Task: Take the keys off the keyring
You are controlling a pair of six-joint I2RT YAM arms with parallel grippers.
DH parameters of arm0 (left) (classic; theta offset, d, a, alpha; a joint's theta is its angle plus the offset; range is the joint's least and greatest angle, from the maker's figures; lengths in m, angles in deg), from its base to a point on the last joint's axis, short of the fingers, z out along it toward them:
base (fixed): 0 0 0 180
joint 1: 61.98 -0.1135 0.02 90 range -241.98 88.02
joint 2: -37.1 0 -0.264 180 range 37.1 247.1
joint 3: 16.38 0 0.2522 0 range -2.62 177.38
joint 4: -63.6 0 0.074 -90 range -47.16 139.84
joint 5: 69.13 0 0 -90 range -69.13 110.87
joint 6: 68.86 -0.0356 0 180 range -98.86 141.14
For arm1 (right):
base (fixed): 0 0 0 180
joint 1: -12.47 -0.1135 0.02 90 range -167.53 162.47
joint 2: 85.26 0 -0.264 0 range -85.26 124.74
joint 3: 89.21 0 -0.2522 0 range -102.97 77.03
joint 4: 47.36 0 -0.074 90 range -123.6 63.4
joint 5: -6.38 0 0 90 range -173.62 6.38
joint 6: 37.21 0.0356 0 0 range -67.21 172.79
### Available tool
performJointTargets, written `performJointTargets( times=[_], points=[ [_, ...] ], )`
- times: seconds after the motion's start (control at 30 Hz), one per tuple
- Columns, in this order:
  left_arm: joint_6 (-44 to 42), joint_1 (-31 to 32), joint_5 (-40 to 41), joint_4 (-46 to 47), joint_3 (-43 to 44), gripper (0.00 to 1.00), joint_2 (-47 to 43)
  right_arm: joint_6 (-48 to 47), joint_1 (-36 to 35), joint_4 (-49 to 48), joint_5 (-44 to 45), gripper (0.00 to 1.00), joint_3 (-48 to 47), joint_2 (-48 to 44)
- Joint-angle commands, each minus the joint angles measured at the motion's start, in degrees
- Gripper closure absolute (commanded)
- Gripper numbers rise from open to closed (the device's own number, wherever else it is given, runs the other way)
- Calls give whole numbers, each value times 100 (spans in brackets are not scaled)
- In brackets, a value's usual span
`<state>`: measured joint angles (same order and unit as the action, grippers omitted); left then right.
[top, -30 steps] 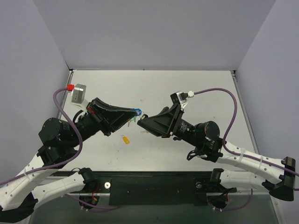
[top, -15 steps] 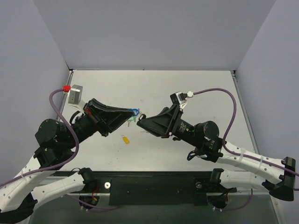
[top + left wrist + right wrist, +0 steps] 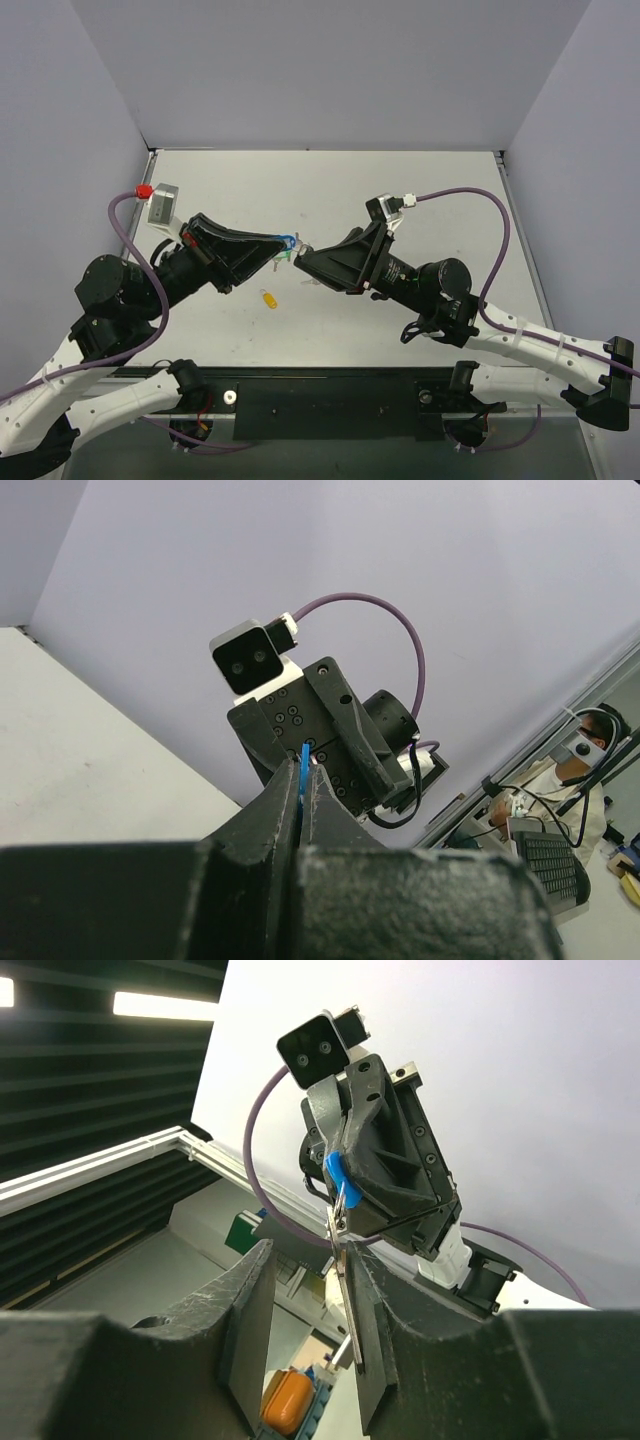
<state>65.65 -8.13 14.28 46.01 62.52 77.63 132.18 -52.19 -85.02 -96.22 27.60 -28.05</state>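
**Tag pinched on the left, key hanging into my right jaws**

My left gripper [image 3: 303,792] is clamped flat on the keyring [image 3: 337,1172]. Its jaws are pressed together, and only the thin edge of the blue tag [image 3: 303,765] pokes out past the tips. The tag is oblong plastic. Just beyond my left tips a fine wire ring [image 3: 345,1206] hangs from it. From that ring the key [image 3: 346,1285], a slim silver blade, dangles into the gap of my right gripper [image 3: 308,1335]. Those jaws stand narrowly apart: the blade lies along one finger's inner face, and the other finger is clear of it. Whether a second key hides behind the first I cannot tell.

I judge the whole bunch light and stiff. The tag is smooth plastic and may slip or swivel in my left pinch. The key is hard, slick metal, best gripped flat across its blade close to the ring. The ring looks springy and tiny, so the key should be worked round the coil rather than yanked.
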Motion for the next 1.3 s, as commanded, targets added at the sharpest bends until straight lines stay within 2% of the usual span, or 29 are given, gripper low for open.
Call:
performJointTargets(
  times=[0.0, 0.43, 0.73, 1.0, 1.03, 1.07, 1.1, 1.13, 1.2, 1.23, 1.27],
  points=[
    [-83, -23, 114, 6, 244, 100, -107, -91, -55, -413, 65, 70, -269, -114],
    [-92, -23, 123, 14, 174, 100, -213, -73, -64, -422, 74, 77, -260, -35],
    [-83, -23, 88, 129, 78, 100, -327, -91, -90, -308, 38, 99, -330, 1],
    [-136, -23, 105, 15, 77, 100, -423, -161, -117, -88, -5, 100, -401, 36],
    [-144, -23, 123, -29, 103, 90, -450, -170, -117, -62, -23, 100, -410, 27],
    [-179, -23, 132, -151, 112, 86, -459, -214, -108, 8, -58, 100, -418, 27],
    [-232, -23, 149, -205, 156, 74, -502, -231, -117, 70, -76, 100, -453, 27],
    [-259, -23, 175, -379, 183, 68, -529, -319, -125, 288, -154, 100, -488, 10],
    [-320, -23, 246, -660, 323, 49, -608, -538, -125, 753, -260, 100, -585, -61],
    [-364, -23, 359, -784, 376, 31, -660, -644, -125, 965, -304, 100, -638, -148],
    [-373, -23, 421, -1003, 454, 24, -730, -827, -125, 1332, -374, 100, -708, -227]
  ],
)
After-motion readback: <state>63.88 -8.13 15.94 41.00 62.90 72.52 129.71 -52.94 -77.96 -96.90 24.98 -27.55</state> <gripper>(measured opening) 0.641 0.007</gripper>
